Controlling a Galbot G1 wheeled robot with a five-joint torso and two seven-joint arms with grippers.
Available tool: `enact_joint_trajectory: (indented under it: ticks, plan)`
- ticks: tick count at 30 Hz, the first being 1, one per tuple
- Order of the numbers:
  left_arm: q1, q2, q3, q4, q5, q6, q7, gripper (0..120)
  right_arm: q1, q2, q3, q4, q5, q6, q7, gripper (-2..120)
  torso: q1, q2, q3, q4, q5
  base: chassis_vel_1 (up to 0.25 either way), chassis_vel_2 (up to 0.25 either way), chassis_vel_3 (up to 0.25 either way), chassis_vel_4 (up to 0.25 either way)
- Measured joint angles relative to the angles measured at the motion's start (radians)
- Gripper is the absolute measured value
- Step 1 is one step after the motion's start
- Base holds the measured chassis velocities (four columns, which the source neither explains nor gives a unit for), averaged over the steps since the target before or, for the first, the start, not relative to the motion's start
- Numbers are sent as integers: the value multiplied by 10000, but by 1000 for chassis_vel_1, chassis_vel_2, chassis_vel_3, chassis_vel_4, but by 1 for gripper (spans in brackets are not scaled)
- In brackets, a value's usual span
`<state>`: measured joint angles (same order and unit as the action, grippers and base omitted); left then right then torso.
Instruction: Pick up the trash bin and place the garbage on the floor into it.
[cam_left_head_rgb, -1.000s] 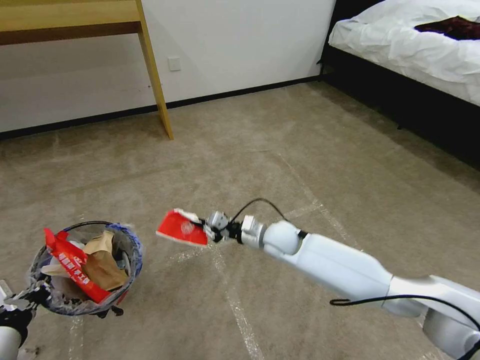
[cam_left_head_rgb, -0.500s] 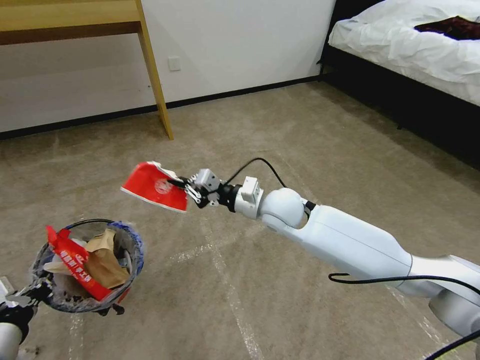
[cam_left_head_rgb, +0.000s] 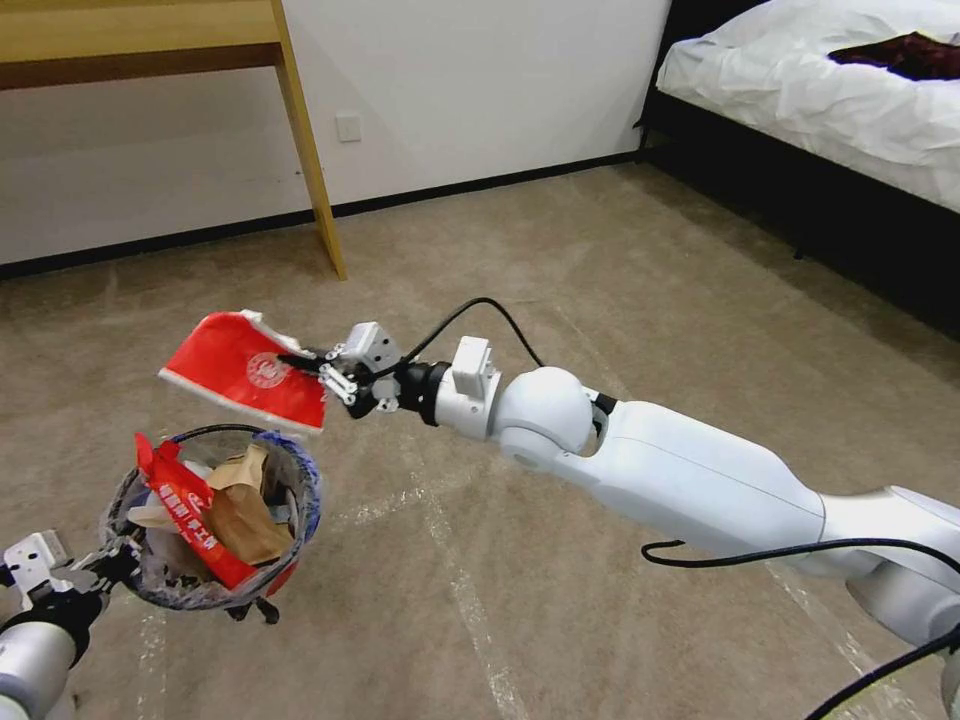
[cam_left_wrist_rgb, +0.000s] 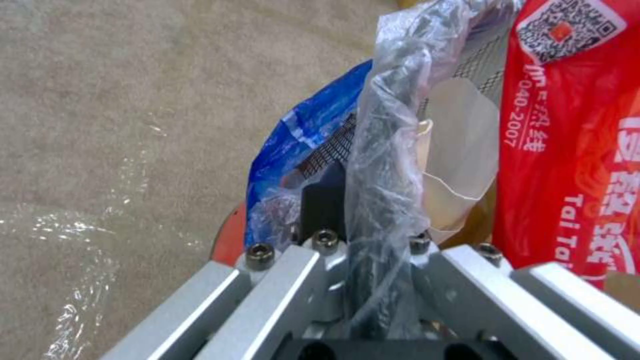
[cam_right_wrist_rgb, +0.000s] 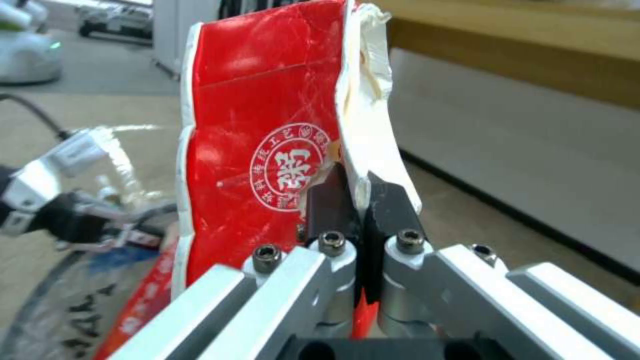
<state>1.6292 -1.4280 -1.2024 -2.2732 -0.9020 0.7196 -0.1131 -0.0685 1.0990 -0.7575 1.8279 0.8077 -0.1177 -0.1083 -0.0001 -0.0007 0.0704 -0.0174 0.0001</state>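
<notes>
Red torn paper cup clamped in right gripper jaws | left gripper jaws clenched on trash bin rim

Bin held up, red carton above its rim

The trash bin, round and red with a black rim and crinkled clear liner, holds a red wrapper and brown paper. A flattened red paper carton with a white torn edge hangs tilted just above the bin, over the floor.
</notes>
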Motion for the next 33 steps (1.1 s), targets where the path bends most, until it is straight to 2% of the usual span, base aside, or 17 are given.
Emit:
enact_joint_trajectory:
  ticks: [6,9,20,33]
  plan:
    - [-33,11,12,-11,-10,9,4,1,190,51,-450,74,38,-142,148,0,0,0,0,0,1,0,0,0,0]
    - [-109,9,23,-14,-31,12,17,1,376,5,-1250,143,-10,-332,282,0,0,0,0,-2,1,0,0,0,0]
    - [-93,19,-23,-140,-111,12,23,1,814,194,-2766,-60,-343,-405,292,0,0,0,0,-1,1,0,0,0,0]
    - [-14,-41,-107,-359,-209,7,23,1,1119,1277,-3410,-869,-593,-379,284,0,0,0,0,-1,1,0,0,0,0]
